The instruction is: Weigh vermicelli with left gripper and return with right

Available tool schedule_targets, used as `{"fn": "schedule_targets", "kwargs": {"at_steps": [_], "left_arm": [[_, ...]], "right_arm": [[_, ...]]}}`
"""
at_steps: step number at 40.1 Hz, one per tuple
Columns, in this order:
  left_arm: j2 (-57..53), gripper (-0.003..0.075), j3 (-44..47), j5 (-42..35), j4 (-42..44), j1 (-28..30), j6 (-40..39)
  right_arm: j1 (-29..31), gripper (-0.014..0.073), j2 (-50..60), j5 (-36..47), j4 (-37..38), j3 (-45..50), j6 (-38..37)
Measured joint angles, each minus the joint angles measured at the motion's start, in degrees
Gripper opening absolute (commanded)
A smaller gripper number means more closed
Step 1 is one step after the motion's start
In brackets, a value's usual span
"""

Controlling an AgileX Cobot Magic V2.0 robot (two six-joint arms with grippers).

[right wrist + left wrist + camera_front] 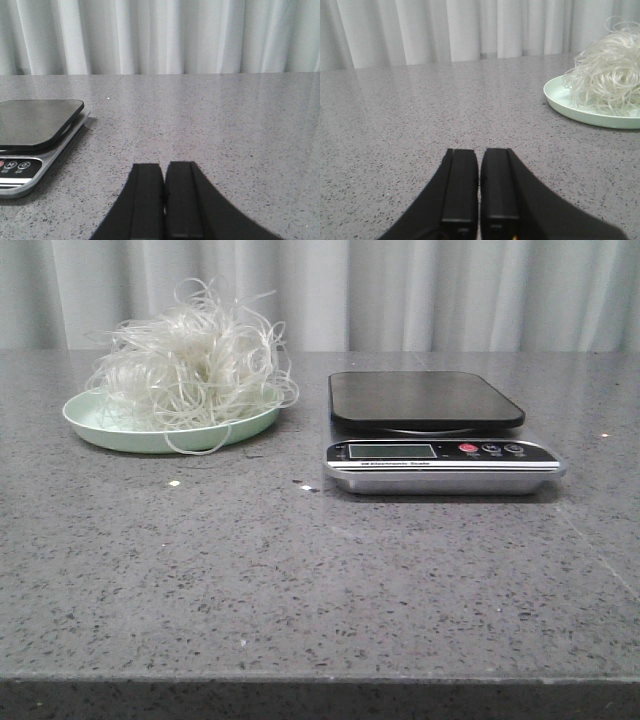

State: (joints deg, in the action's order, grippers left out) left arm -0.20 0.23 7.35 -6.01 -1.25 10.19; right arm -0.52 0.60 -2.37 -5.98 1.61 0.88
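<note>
The vermicelli is a fluffy whitish tangle heaped on a pale green plate at the back left of the table. It also shows in the left wrist view on the plate. A kitchen scale with a bare black platform stands at the centre right; it also shows in the right wrist view. My left gripper is shut and empty, low over bare table, apart from the plate. My right gripper is shut and empty, beside the scale. Neither gripper shows in the front view.
The grey speckled table ends at a front edge near the camera. A pale curtain hangs behind the table. A few small crumbs lie between plate and scale.
</note>
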Motion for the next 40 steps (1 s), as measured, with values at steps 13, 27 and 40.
{"fn": "schedule_targets", "kwargs": {"at_steps": [13,27,40], "left_arm": [[0.0,0.0137,0.0,0.0,0.0,0.0,0.0],[0.0,0.0137,0.0,-1.4,0.0,0.0,0.0],[0.0,0.0137,-1.2,-16.2,-4.0,0.0,0.0]], "right_arm": [[0.0,0.0151,0.0,0.0,0.0,0.0,0.0],[0.0,0.0151,0.0,0.0,0.0,0.0,0.0],[0.0,0.0151,0.0,0.1,0.0,0.0,0.0]]}}
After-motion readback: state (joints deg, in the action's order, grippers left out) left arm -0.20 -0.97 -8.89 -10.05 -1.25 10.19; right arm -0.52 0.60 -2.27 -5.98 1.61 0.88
